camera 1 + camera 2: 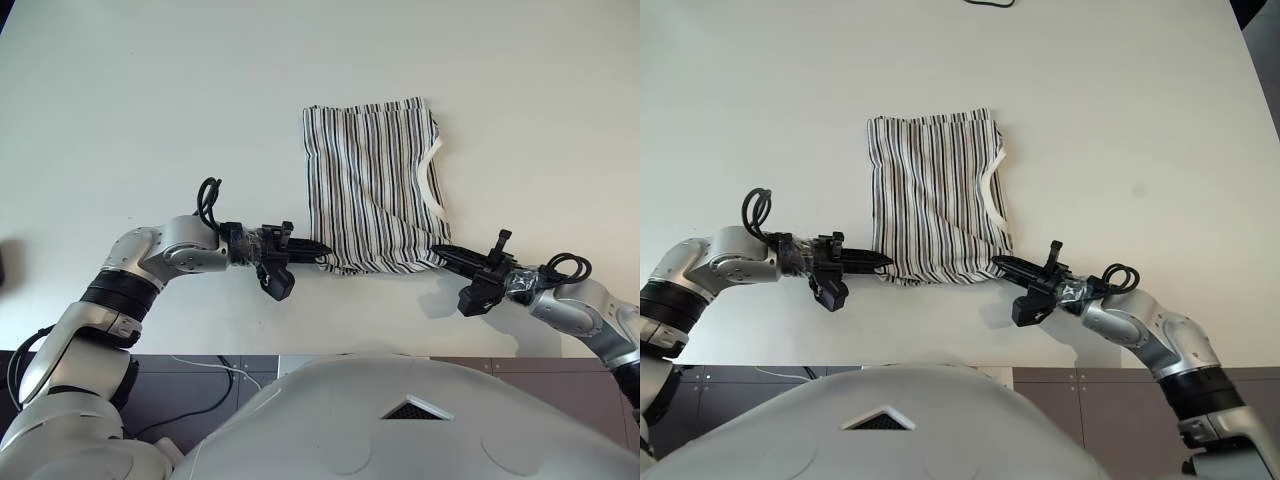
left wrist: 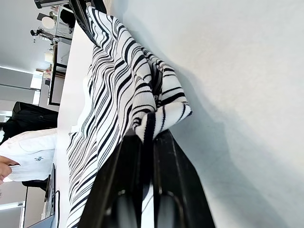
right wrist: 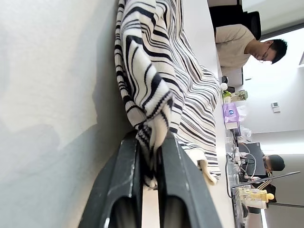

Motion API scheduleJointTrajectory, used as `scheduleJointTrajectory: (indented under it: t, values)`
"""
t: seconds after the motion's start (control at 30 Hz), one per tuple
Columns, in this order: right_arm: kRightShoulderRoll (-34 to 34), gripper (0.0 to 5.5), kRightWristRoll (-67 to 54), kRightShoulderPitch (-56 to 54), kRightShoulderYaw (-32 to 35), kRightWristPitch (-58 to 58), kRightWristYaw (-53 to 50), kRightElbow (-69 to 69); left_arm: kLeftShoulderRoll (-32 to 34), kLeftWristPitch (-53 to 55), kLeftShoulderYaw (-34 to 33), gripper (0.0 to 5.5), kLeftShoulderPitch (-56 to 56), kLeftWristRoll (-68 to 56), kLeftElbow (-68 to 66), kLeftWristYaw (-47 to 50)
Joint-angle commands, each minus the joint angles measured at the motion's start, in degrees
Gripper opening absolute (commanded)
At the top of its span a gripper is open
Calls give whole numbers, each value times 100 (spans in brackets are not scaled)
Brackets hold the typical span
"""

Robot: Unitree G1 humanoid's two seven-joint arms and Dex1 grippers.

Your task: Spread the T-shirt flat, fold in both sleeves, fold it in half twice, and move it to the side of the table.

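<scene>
White tabletop (image 1: 150, 120) runs well past both grippers on every side but the near one. There its front edge lies close behind the wrists.

The T-shirt (image 1: 370, 190) lies between the two grippers and stretches away from their fingertips as a narrow striped rectangle. No sleeve sticks out. The white neckband (image 1: 432, 180) shows along the side nearer the right gripper.

The left gripper (image 1: 322, 251) has its fingers pressed together on the near corner at its side, and the wrist view shows the cloth pinched and bunched between them. The right gripper (image 1: 441, 252) is clamped the same way on the other near corner. A fold of stripes is squeezed between its two black fingers (image 3: 128, 161).

By this layout, spreading and folding in the sleeves look done, and one halving probably is too. What seems left is a fold carrying the near hem over to the far one, then the move to the table's side.

Room is generous ahead of the fingertips and outward of each gripper. The near edge is the tight side, so pulling back risks dragging cloth off it.
</scene>
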State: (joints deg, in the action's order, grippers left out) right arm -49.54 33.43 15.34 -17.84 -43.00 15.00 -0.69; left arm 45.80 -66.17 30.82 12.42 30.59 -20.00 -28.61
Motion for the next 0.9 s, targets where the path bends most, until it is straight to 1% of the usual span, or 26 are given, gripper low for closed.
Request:
scheduleJointTrajectory:
  t: [0.03,0.13,0.2,0.27,0.37,0.47,0.53,0.6,0.67,0.7,0.8,0.87,0.9]
  values:
    - [-211,13,-901,85,-35,628,1027,-662,109,-42,110,10,91,-298,34,-259]
    - [-308,12,-1646,205,122,1084,1578,-1200,124,301,138,10,84,-930,298,-561]
    - [-499,12,-2195,524,384,1422,1855,-1759,336,588,191,10,-9,-1487,689,-910]
    - [-767,11,-2717,1008,787,1727,2096,-2374,718,899,172,10,-220,-2124,1167,-1258]
    - [-1138,11,-3625,1924,1761,2186,2535,-3211,1585,1554,106,10,-717,-3322,2074,-1890]
    - [-1226,11,-4378,2632,2686,2678,2999,-3967,2116,2226,-89,10,-1163,-4207,2966,-2219]
    - [-1212,11,-5188,2819,3425,3312,3223,-4497,2377,2985,-339,10,-1384,-4949,3619,-2284]
    - [-1211,10,-5818,2585,3797,3870,3292,-4618,2418,3673,-577,10,-1427,-5381,3976,-2349]
    - [-1242,10,-6017,2046,3709,4246,3295,-4393,2144,4383,-697,10,-1184,-5538,3978,-2385]
    - [-1201,10,-6042,1656,3537,4383,3292,-4163,1842,4755,-666,10,-942,-5575,3847,-2415]
    - [-828,10,-5635,121,2515,4549,3394,-3051,745,5511,-457,10,-224,-5146,2985,-2354]
    - [-431,10,-5291,-745,1845,4536,3567,-2126,102,5732,-382,10,212,-4745,2274,-2318]
    - [-246,10,-5134,-1107,1604,4492,3638,-1700,-113,5746,-378,10,354,-4557,1984,-2322]
